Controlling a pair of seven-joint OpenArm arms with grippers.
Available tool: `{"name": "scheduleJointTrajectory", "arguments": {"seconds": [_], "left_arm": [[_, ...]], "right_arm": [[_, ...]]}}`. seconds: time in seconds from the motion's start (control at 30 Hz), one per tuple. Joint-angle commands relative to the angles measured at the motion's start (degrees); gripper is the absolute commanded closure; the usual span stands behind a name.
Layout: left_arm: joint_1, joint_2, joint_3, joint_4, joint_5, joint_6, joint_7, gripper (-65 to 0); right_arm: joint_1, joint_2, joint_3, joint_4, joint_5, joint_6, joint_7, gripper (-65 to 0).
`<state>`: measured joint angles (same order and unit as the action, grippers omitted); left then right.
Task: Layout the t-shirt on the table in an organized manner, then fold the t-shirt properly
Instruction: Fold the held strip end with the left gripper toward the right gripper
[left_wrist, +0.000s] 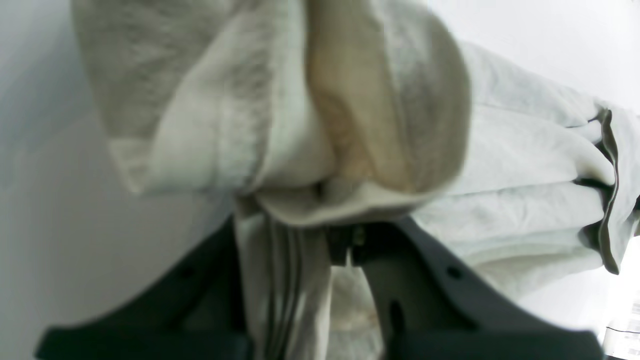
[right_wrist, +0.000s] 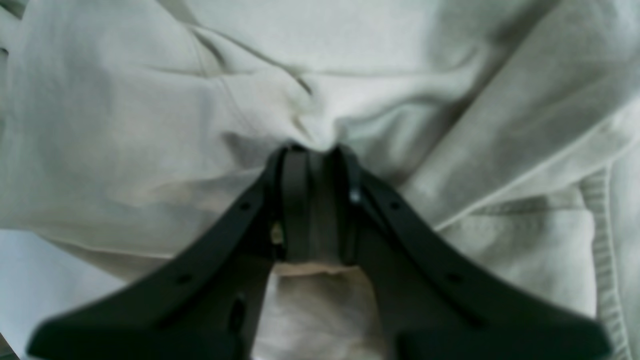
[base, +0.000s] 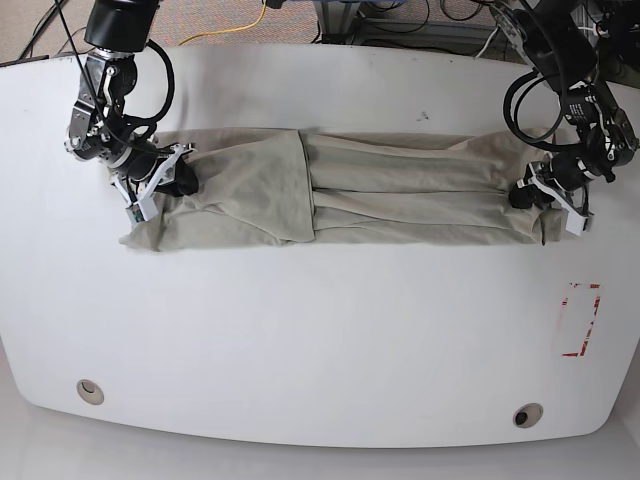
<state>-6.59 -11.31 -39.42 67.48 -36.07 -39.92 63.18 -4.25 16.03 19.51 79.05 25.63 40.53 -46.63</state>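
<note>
- Sage shirt (base: 330, 190) lies stretched in a long bunched band across the far half of the white counter (base: 320, 340), not yet flat.
- Left tool (base: 535, 192) pinches its one end; right tool (base: 160, 180) clamps the other.
- Spreading and folding remain; no containers.

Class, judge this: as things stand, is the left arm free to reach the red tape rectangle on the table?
Probably not yet: its hand grips the t-shirt; the tape lies uncovered nearby.

Base cam overhead, 2 wrist cams close-up on t-shirt (base: 330, 190)
</note>
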Motion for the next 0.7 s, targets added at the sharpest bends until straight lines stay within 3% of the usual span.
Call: {"name": "scheduleJointTrajectory", "arguments": {"seconds": [0.0, 0.17, 0.4, 0.67], "left_arm": [[-1.0, -1.0, -0.1, 1.1, -1.4, -0.1, -0.9, -4.4], [-0.7, -1.2, 0.3, 6.1, -1.4, -0.1, -0.5, -4.4], [1.2, -1.0, 5.4, 15.7, -1.4, -0.1, 4.8, -4.4], [1.9, 3.7, 11.8, 24.3, -1.3, -0.1, 5.8, -4.6]], "right_arm": [[-1.2, 0.1, -0.5, -0.8, -4.8, -0.5, -6.0, -9.5], [-1.2, 0.1, -0.5, -0.8, -4.8, -0.5, -6.0, -9.5], [-1.2, 0.1, -0.5, -0.8, -4.8, -0.5, -6.0, -9.5], [-1.2, 0.1, -0.5, -0.8, -4.8, -0.5, -6.0, -9.5]]}}
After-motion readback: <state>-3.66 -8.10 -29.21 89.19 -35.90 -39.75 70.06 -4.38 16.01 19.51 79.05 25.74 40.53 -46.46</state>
